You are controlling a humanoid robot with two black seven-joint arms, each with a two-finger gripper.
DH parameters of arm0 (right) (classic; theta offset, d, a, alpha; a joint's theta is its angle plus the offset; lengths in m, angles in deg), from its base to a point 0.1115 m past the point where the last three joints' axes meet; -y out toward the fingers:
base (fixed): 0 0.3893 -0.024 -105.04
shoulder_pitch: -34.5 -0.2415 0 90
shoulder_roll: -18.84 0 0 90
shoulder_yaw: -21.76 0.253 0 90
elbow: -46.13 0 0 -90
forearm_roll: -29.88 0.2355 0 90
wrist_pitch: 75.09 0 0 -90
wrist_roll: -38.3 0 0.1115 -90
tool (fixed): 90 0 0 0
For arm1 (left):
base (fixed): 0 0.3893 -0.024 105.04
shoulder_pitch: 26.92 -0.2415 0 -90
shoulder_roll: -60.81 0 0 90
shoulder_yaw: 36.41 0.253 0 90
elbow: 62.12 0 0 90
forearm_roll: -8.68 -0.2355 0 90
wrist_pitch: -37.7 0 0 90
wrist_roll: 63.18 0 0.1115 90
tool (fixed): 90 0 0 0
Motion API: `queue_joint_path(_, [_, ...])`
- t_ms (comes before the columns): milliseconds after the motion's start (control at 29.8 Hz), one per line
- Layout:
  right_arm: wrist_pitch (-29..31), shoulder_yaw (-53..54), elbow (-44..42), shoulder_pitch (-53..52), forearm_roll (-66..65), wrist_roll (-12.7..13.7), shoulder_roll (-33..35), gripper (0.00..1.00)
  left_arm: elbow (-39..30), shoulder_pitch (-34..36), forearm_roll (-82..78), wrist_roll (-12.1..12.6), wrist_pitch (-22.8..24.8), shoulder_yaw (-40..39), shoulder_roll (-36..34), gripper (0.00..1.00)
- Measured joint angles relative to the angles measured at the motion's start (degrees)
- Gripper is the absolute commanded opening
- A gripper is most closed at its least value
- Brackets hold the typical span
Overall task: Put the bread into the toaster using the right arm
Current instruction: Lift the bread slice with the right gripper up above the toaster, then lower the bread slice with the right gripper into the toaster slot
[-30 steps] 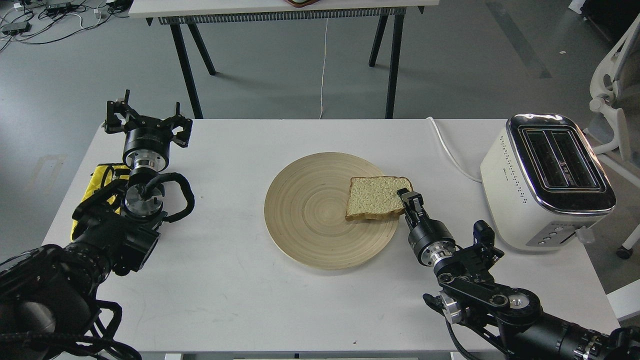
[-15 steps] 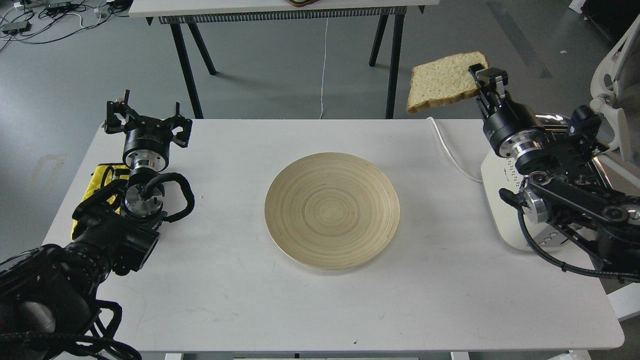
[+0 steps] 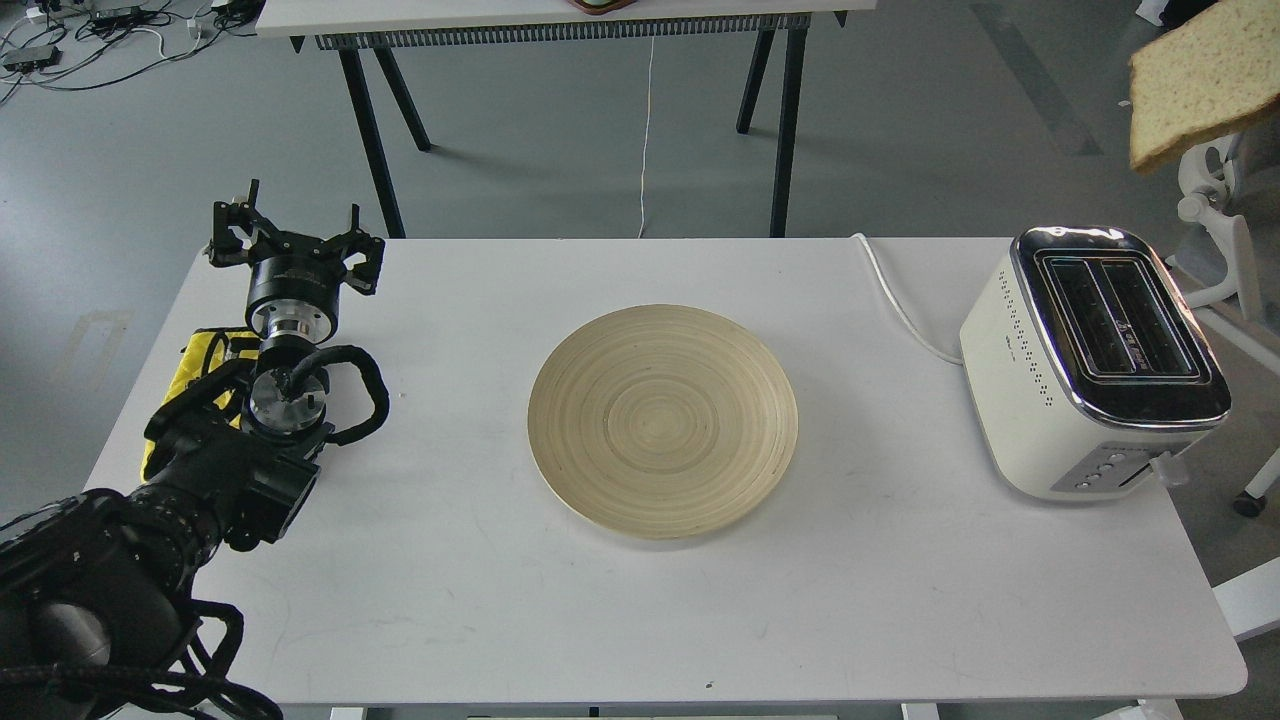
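The bread (image 3: 1200,80) hangs in the air at the top right corner, tilted, above and behind the toaster; part of it is cut off by the view's edge. Whatever holds it is out of view: my right arm and its gripper do not show. The cream-white toaster (image 3: 1095,365) stands at the table's right end with both black slots empty and facing up. My left gripper (image 3: 296,240) is open and empty at the table's far left.
A round wooden plate (image 3: 663,420) lies bare at the table's middle. The toaster's white cord (image 3: 900,305) runs off the back edge. A yellow cloth (image 3: 200,352) lies under my left arm. A white chair (image 3: 1225,220) stands right of the table.
My right arm lifted the bread off the plate, carried it up and to the right, and has now left the view; only the bread shows at the top right. The left arm has not moved.
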Motion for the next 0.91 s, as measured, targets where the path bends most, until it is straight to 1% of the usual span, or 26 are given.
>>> queue_joint_path(235, [0.08,-6.04,-0.45,0.13,-5.26,-0.63,0.84,0.00,0.00,0.00,0.00,0.00,0.00,0.00,0.03,1.00])
queue_joint_path(402, [0.02,-8.53,-0.52,0.32,-6.01,-0.64,0.38,0.00,0.00,0.01,0.00,0.00,0.00,0.00,0.05,1.00])
queue_joint_path(670, [0.00,-9.88,-0.68,1.18,-8.61,-0.64,0.13,0.00,0.00,0.03,0.00,-0.01,0.00,0.00,0.04,1.00])
queue_joint_path(905, [-0.01,-9.93,-1.62,1.95,-9.01,-0.64,-2.20,0.00,-0.01,0.03,0.00,-0.01,0.00,0.00,0.04,1.00])
